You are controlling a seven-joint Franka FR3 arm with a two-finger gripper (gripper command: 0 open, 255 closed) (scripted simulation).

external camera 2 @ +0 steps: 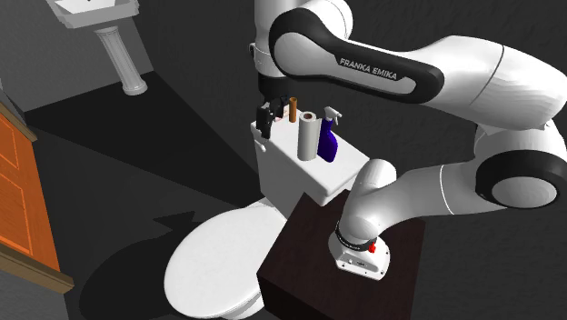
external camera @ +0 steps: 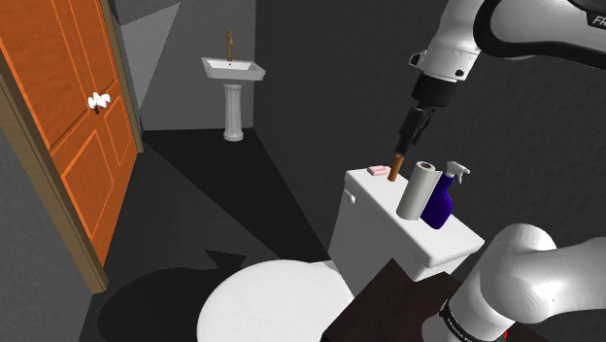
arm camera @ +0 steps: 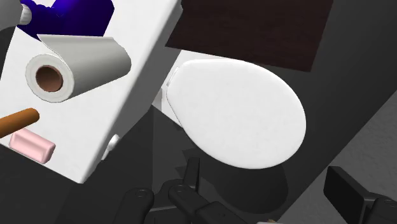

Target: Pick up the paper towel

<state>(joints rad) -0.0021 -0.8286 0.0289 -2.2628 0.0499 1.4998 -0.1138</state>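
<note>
Along the tank (external camera: 384, 228) in the shoulder view stand soap (external camera: 377, 171), stick (external camera: 395, 167), roll (external camera: 419, 189) and bottle (external camera: 443, 206). The roll is upright, at about 6 o'clock from the gripper (external camera: 406, 139), whose fingers are spread, holding nothing. A sideways clasp across its upright axis looks likeliest.

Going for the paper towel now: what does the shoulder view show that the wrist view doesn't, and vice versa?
Shoulder view: the orange door, the pedestal sink, and the paper towel standing upright on the tank. Wrist view: its brown core end-on, and the gripper open, holding nothing. Both: paper towel, blue spray bottle, pink soap, brown stick, white toilet lid.
</note>
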